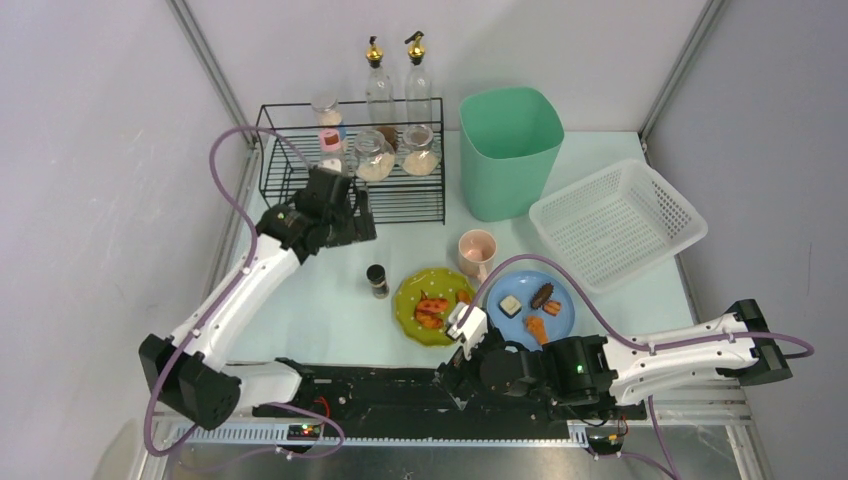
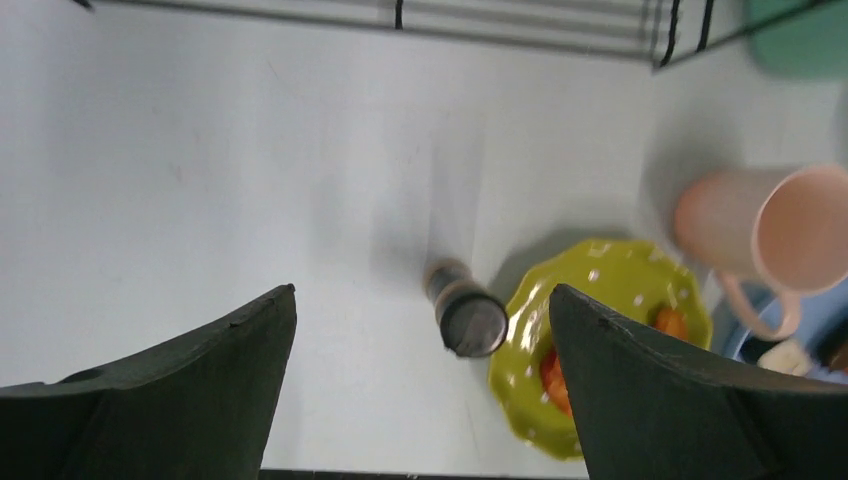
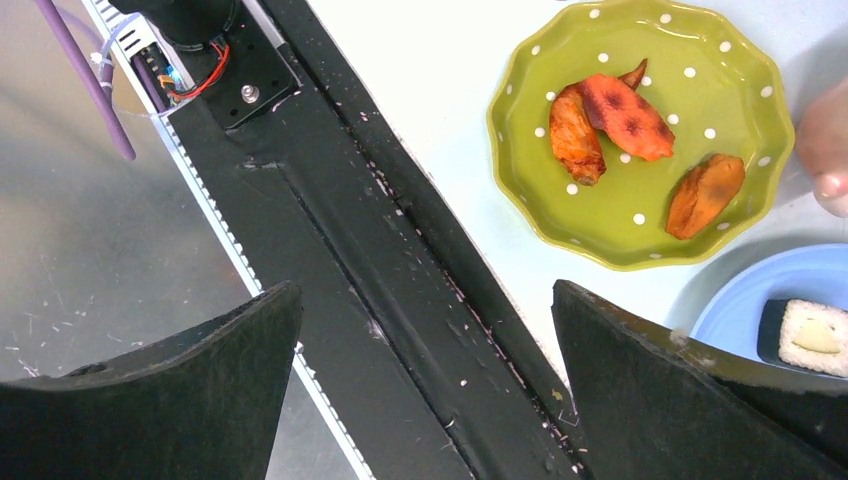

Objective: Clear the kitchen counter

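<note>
Loose kitchenware, overhead view.
Black wire rack (image 1: 410,198) back left with three glass jars (image 1: 374,157) and two gold-capped bottles (image 1: 378,85) at its rear. Mint bin (image 1: 508,150) just right of it; white basket (image 1: 617,222) further right. Pink mug (image 1: 477,250) near a green dotted plate (image 1: 415,295) with orange-brown pieces and a blue plate (image 1: 563,312) with food. Dark shaker (image 1: 377,281) upright, left of the green plate.

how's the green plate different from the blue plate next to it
The green plate is speckled with white dots and has a scalloped rim; the blue plate is plain with a smooth round rim. The green plate carries only orange-red pieces, while the blue plate also holds a white-topped dark block and a brown piece. Both sit on the counter holding food.
</note>
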`<state>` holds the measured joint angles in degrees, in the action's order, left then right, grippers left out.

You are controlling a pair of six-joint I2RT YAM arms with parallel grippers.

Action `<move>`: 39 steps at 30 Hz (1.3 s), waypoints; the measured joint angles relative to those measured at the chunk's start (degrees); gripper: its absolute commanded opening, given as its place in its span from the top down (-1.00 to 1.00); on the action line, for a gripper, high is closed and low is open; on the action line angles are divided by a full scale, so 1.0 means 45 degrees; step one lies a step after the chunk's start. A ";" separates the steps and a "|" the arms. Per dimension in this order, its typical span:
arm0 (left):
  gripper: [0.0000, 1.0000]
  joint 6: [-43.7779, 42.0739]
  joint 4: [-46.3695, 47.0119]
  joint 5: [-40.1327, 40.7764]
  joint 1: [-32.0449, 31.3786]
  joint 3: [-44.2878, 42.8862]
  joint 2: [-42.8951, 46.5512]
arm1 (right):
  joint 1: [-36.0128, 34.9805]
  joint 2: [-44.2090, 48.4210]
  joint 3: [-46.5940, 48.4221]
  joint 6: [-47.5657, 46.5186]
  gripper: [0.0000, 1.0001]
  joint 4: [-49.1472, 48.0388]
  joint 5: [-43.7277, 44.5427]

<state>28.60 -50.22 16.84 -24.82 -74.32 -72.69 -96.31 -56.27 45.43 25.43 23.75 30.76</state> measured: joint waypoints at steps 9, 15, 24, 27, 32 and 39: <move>-0.99 0.0549 0.1161 -0.0772 -0.1001 0.3847 0.1486 | 0.0000 -0.0039 0.0000 0.0126 -0.99 -0.0029 0.0005; -0.99 0.0772 0.1991 -0.0923 -0.1938 0.4629 0.0967 | -0.0005 -0.0282 0.0000 0.0427 -0.99 -0.0117 0.0000; -0.99 0.0792 0.2676 -0.0733 -0.2982 0.4634 -0.0466 | -0.0175 -0.0403 0.0000 0.1039 -0.99 -0.0044 0.0010; -0.99 0.0792 0.2696 -0.0588 -0.3021 0.4634 -0.0826 | -0.0228 -0.0403 0.0000 0.1171 -0.99 0.0010 0.0019; -0.78 0.0777 0.2715 -0.0185 -0.3045 0.4634 -0.1107 | -0.0257 -0.0423 0.0000 0.1292 -0.99 0.0010 0.0058; 0.03 0.0738 0.2725 0.0248 -0.3045 0.4634 -0.1345 | -0.0277 -0.0554 0.0000 0.1292 -0.99 -0.0005 0.0063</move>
<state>31.92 -37.95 17.96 -38.52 -53.47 -78.74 -97.56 -58.76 45.43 31.24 23.73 31.05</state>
